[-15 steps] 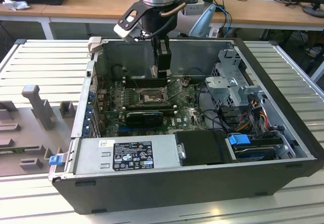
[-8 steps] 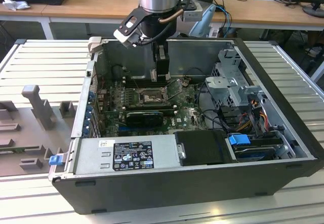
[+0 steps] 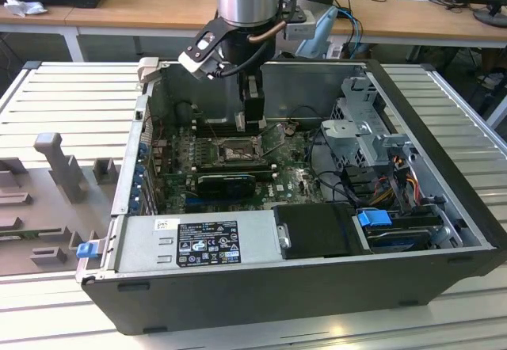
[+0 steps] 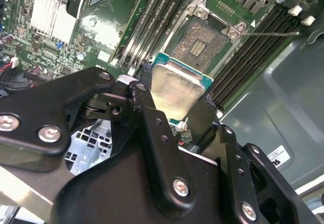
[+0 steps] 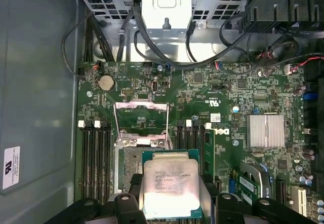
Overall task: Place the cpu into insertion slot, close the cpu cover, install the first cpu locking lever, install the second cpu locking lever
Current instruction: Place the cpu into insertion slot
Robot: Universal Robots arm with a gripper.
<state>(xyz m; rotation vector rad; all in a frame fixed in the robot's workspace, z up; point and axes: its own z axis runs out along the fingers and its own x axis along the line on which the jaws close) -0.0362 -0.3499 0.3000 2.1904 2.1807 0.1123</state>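
My gripper point(image 5: 170, 196) is shut on the cpu point(image 5: 169, 183), a silver-topped square chip with a green edge, clamped between two black fingers point(image 5: 132, 183). The chip hangs a little above the insertion slot point(image 5: 126, 165), overlapping part of it. In the second wrist view the cpu point(image 4: 177, 88) sits just short of the dark slot point(image 4: 202, 41), whose contact field lies bare. The cpu cover point(image 5: 142, 124) is swung open and stands tilted up beyond the slot. A thin wire locking lever point(image 4: 268, 33) sticks out beside the slot. In the exterior view the gripper point(image 3: 251, 120) reaches down into the case over the slot point(image 3: 235, 154).
Black memory slots point(image 5: 96, 163) flank the socket on both sides. A finned silver heatsink point(image 5: 267, 131) and a black card point(image 3: 226, 182) sit nearby on the motherboard. Loose cables point(image 5: 152, 46) and the metal drive cage point(image 3: 360, 132) stand beyond, inside the case walls point(image 3: 261, 259).
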